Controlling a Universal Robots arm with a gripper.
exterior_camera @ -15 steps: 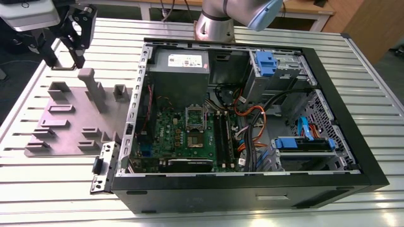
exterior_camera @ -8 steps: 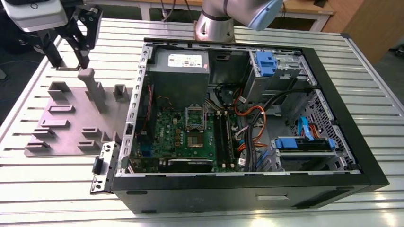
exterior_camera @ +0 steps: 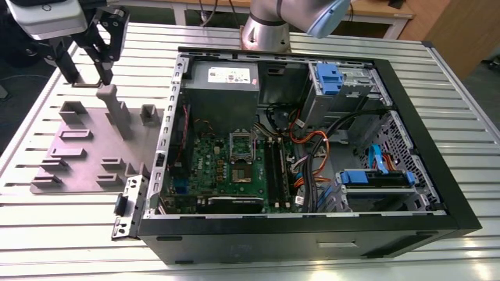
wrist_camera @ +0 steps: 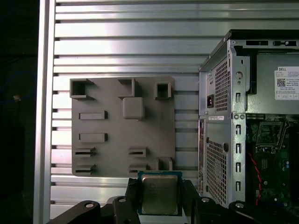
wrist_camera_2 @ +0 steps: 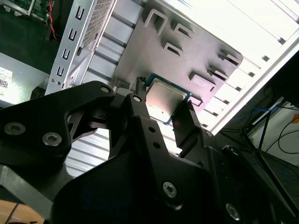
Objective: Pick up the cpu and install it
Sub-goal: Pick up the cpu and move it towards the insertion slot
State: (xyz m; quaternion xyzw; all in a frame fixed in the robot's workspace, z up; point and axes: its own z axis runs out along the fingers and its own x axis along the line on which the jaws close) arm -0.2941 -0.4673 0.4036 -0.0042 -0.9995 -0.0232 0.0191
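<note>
The cpu (wrist_camera: 159, 194), a flat square chip with a silver-grey lid, sits between the two black fingers of my gripper (wrist_camera: 160, 198). In both wrist views the fingers press against its opposite edges, so the gripper is shut on it. The second wrist view shows the cpu (wrist_camera_2: 167, 99) high above the edge of the grey fixture plate (wrist_camera_2: 140, 51). In the exterior view my gripper (exterior_camera: 86, 81) is at the far left, beyond the plate (exterior_camera: 86, 146), with the cpu (exterior_camera: 84, 85) at its fingertips high above the table. The motherboard socket (exterior_camera: 241, 147) lies open inside the computer case.
The open computer case (exterior_camera: 312, 146) fills the middle and the exterior view's right, with cables, blue drive brackets and a power supply (exterior_camera: 222, 79) inside. Raised blocks and a tall post (exterior_camera: 117, 114) stand on the fixture plate. The arm's base (exterior_camera: 266, 32) is behind the case.
</note>
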